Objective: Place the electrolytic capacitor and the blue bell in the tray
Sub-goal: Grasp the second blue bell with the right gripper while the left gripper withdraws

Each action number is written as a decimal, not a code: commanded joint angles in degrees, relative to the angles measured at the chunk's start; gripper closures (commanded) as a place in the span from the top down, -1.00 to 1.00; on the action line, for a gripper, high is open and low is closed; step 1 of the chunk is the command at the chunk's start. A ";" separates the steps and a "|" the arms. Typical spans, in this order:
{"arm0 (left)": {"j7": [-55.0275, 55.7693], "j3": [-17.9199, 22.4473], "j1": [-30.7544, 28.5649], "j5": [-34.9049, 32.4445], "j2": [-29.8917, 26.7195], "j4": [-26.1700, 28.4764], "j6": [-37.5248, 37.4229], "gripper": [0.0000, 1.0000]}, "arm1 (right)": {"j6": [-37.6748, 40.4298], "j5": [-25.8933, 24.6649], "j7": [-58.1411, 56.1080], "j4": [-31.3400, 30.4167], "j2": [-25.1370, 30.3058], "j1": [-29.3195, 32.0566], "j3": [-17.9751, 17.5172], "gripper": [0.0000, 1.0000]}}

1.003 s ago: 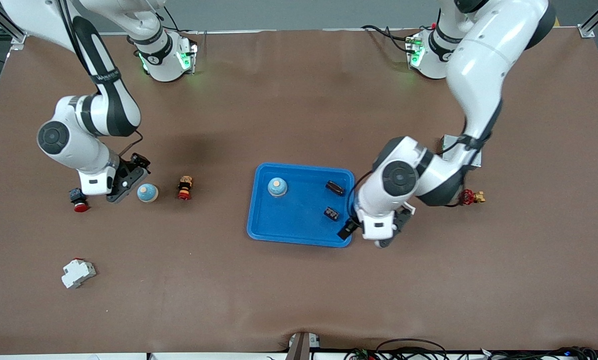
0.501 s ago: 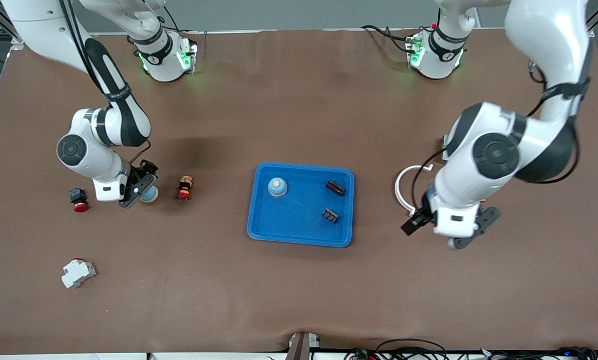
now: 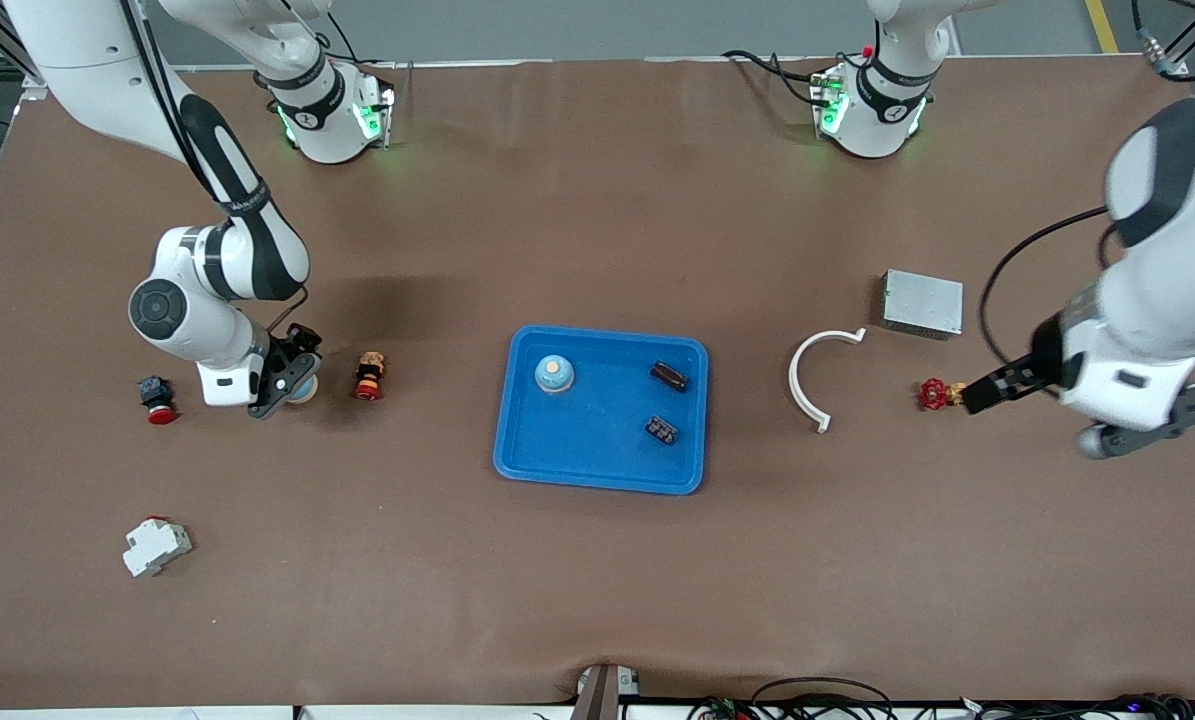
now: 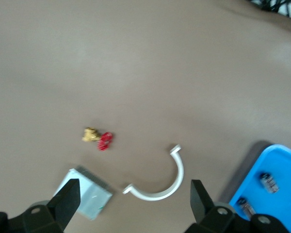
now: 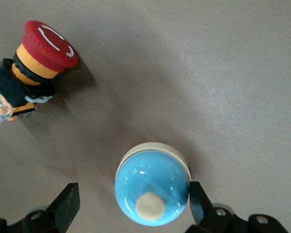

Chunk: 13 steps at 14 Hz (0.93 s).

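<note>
Beside the tray (image 3: 517, 440), right gripper (image 5: 131, 204) spread around blue bell (image 5: 152, 190); left gripper (image 4: 133, 204) open.

The right gripper (image 3: 292, 385) hangs low at the right arm's end of the table, fingers spread wide. The left gripper (image 3: 1107, 420) is raised toward the left arm's end, its fingers parted too.
</note>
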<state>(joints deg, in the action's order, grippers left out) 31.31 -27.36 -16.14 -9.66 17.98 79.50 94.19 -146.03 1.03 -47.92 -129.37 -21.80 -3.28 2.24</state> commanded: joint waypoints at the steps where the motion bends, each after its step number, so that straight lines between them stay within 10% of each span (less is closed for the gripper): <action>1: -2.56 -0.06 -1.16 1.22 -3.74 1.54 -3.31 1.00 | -1.10 -0.94 -0.68 0.61 -1.14 1.26 -0.66 1.00; 4: -6.43 0.12 -1.87 1.48 -6.46 1.45 -3.58 1.00 | -0.93 -0.94 -2.95 0.61 -1.05 1.35 -0.75 0.78; 8: -11.16 -0.23 -4.05 1.57 -8.75 1.45 -6.21 1.00 | -0.23 -0.86 -4.28 1.58 -1.14 1.43 -0.75 -0.80; 13: -20.48 9.22 1.00 3.05 -12.26 2.06 -7.36 1.00 | 3.18 -0.51 -3.32 3.50 -0.09 1.17 -0.93 -0.91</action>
<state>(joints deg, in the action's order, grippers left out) 14.54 -23.76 -18.34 -8.83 8.82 79.65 87.61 -146.00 1.00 -51.25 -127.95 -22.50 -3.06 2.23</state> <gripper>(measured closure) 0.000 0.357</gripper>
